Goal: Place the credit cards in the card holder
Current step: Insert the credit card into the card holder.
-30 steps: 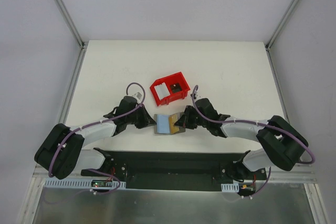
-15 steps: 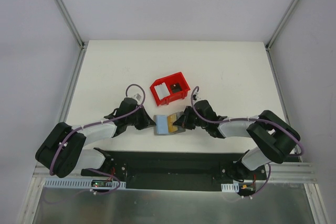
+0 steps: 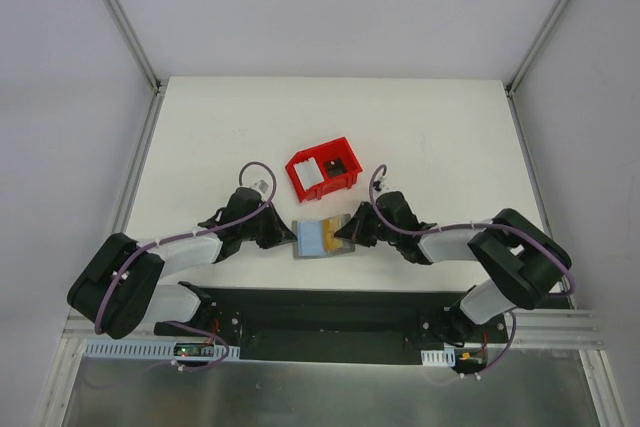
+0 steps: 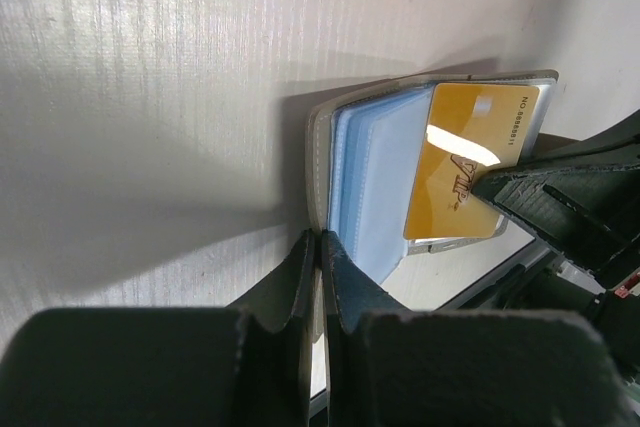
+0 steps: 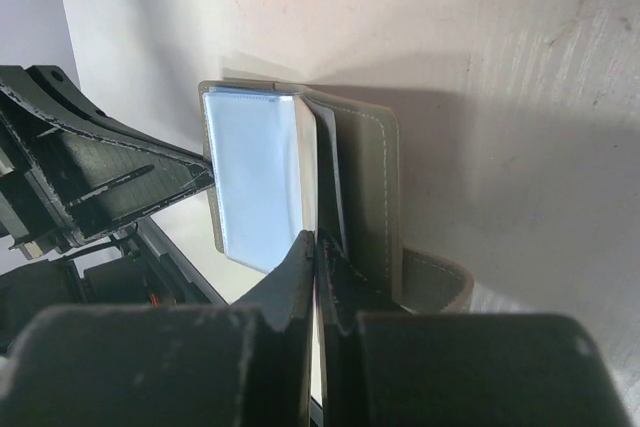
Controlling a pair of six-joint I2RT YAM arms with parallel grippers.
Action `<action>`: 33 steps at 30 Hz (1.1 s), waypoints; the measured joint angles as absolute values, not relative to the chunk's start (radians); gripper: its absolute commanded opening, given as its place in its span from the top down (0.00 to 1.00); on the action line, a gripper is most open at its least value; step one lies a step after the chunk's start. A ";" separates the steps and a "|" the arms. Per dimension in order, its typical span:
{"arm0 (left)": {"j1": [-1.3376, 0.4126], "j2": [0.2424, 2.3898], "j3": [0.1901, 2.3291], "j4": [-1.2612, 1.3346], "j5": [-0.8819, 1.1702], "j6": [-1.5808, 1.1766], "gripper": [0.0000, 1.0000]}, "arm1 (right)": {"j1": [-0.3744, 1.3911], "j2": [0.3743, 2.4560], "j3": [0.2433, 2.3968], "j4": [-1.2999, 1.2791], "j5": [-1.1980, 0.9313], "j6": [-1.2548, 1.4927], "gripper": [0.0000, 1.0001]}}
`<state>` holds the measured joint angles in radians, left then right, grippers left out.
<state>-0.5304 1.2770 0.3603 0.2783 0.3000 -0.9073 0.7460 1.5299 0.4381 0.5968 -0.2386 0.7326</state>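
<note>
The grey card holder [image 3: 318, 238] lies open just ahead of the arm bases, its blue sleeves [image 4: 375, 182] showing. My left gripper [image 3: 294, 235] [image 4: 320, 239] is shut on the holder's left cover edge. A gold credit card [image 4: 465, 162] [image 3: 339, 231] rests over the sleeves on the right side. My right gripper [image 3: 347, 235] [image 5: 315, 239] is shut on that card, which shows only edge-on in the right wrist view. A white card [image 3: 311, 175] and a darker card [image 3: 337, 165] lie in the red bin [image 3: 297, 177].
The red bin stands just beyond the holder, toward the middle of the white table [image 3: 440, 137]. The holder's grey strap [image 5: 440, 282] curls out by my right fingers. The black base rail [image 3: 330, 309] runs along the near edge.
The right arm's elbow has swung inward and its gripper has edged slightly right with the gold card. The left arm and the holder have barely moved.
</note>
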 measured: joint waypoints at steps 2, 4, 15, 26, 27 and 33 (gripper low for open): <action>-0.530 1.277 0.360 0.279 0.300 -0.907 1.00 | 0.745 1.538 0.438 0.604 -0.246 0.733 1.00; -0.530 1.277 0.360 0.279 0.299 -0.907 1.00 | 0.745 1.553 0.438 0.619 -0.254 0.733 1.00; -0.530 1.285 0.360 0.279 0.289 -0.908 1.00 | 0.760 1.607 0.438 0.686 -0.279 0.746 1.00; -0.530 1.285 0.360 0.279 0.286 -0.909 1.00 | 0.767 1.625 0.428 0.729 -0.278 0.780 1.00; -0.530 1.285 0.360 0.279 0.286 -0.909 1.00 | 0.767 1.629 0.428 0.733 -0.279 0.782 1.00; -0.530 1.285 0.360 0.279 0.286 -0.910 1.00 | 0.785 1.664 0.428 0.785 -0.285 0.805 1.00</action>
<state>-0.5304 1.2854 0.3599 0.2794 0.2863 -0.9096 0.7849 1.6638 0.4278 0.7845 -0.2852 0.8051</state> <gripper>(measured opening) 0.007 0.009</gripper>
